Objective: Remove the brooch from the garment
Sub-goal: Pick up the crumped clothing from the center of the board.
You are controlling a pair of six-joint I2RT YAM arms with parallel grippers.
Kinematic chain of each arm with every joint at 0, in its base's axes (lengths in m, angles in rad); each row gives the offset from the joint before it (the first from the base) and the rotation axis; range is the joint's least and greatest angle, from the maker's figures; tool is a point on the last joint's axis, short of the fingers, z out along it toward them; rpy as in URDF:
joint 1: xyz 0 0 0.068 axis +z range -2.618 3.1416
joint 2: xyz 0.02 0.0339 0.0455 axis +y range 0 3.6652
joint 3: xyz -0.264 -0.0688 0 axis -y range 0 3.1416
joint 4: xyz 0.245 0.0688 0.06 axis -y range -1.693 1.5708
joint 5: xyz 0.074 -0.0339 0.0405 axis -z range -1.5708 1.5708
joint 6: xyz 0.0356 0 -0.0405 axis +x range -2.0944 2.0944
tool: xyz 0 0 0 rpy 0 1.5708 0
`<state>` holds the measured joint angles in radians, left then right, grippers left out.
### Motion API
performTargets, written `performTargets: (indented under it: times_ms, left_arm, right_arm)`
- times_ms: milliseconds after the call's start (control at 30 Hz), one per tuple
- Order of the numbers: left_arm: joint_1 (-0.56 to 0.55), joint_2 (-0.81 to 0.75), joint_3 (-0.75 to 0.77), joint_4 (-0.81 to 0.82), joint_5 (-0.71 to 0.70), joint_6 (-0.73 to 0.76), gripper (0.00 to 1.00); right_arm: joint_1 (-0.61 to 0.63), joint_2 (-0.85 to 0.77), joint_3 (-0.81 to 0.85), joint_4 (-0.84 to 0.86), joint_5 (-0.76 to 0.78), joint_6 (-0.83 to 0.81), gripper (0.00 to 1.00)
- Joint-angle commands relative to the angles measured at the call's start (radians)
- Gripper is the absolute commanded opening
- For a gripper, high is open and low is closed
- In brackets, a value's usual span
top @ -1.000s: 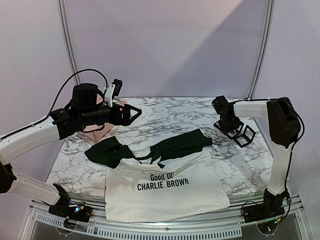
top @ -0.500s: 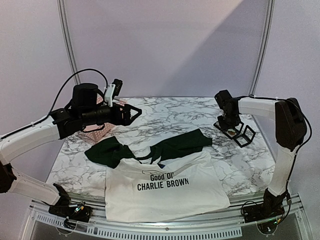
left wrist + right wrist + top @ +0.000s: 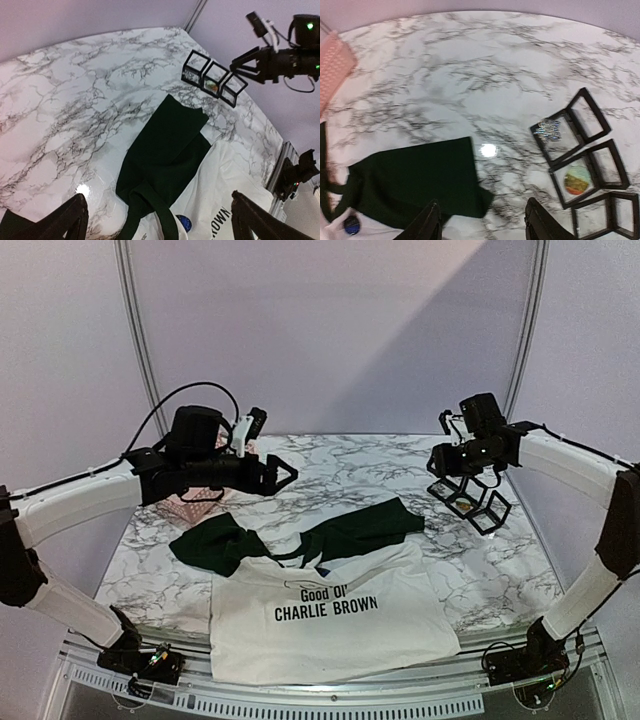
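From above, the white T-shirt with dark green sleeves (image 3: 330, 615) lies flat near the front edge of the marble table (image 3: 150, 570). The left gripper (image 3: 285, 475) hovers beyond its left sleeve and has shifted rightward. The right gripper (image 3: 445, 465) has lifted off the black three-cell display frame (image 3: 470, 502).

Left wrist view: the jaws are spread wide, and the small round blue brooch (image 3: 182, 222) sits at the collar between the fingers.

Right wrist view: the jaws are about half open, and the brooch lies well off to the lower left.
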<state>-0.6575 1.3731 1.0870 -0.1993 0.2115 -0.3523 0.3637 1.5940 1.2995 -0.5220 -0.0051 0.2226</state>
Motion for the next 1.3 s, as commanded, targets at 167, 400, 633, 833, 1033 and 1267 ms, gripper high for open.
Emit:
performTargets:
  times_ms: [167, 400, 633, 833, 1033, 1267]
  left_arm:
    - [-0.005, 0.17, 0.076, -0.117, 0.147, 0.002, 0.95]
    - [-0.07, 0.32, 0.119, -0.179, 0.174, 0.002, 0.94]
    - [-0.088, 0.419, 0.144, -0.215, 0.153, 0.003, 0.94]
    - [-0.101, 0.462, 0.15, -0.224, 0.111, 0.015, 0.94]
    - [-0.117, 0.526, 0.174, -0.23, 0.156, 0.018, 0.72]
    - [-0.126, 0.561, 0.186, -0.237, 0.167, 0.019, 0.57]
  right_arm:
    - [0.104, -0.115, -0.161, 0.157, -0.38, 0.147, 0.56]
    - [0.226, -0.042, -0.185, 0.215, -0.341, 0.137, 0.54]
    - [0.307, 0.15, -0.092, 0.158, -0.233, 0.108, 0.47]
    - [0.326, 0.271, -0.051, 0.172, -0.211, 0.096, 0.45]
    - [0.358, 0.345, -0.008, 0.172, -0.208, 0.076, 0.44]
    - [0.389, 0.4, 0.013, 0.183, -0.221, 0.072, 0.43]
